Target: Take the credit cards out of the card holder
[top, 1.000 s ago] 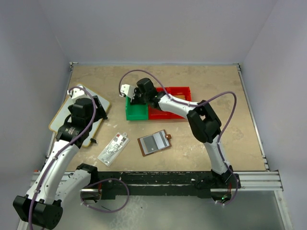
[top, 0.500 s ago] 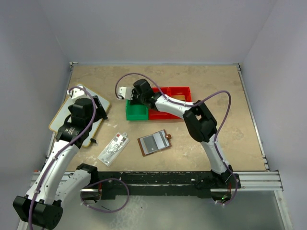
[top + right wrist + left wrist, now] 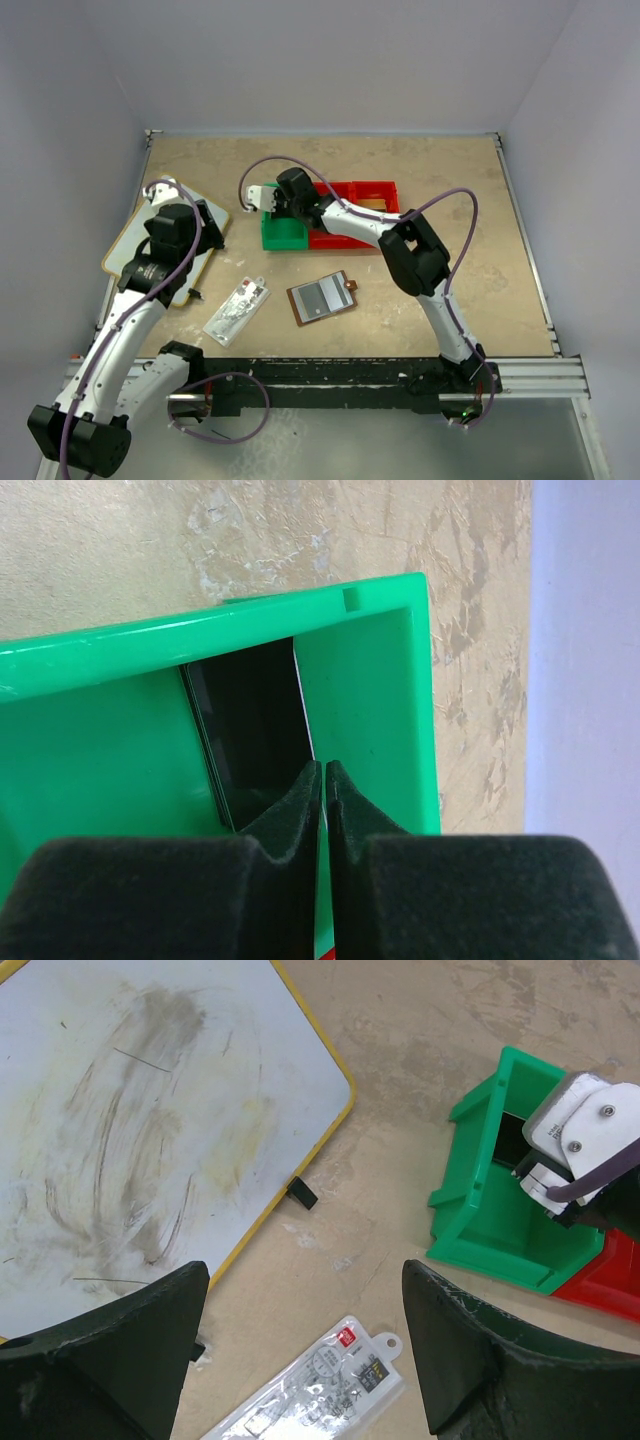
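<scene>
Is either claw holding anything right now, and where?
The right gripper seems to pinch the dark card by its edge, inside the green bin, though not certainly. The left gripper is open and empty.

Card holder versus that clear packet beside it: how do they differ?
The card holder is brown with a grey inner panel; the clear packet is see-through with pale contents. The card holder is squarish, the clear packet longer and narrower. Both lie flat on the table, apart, untouched.
</scene>
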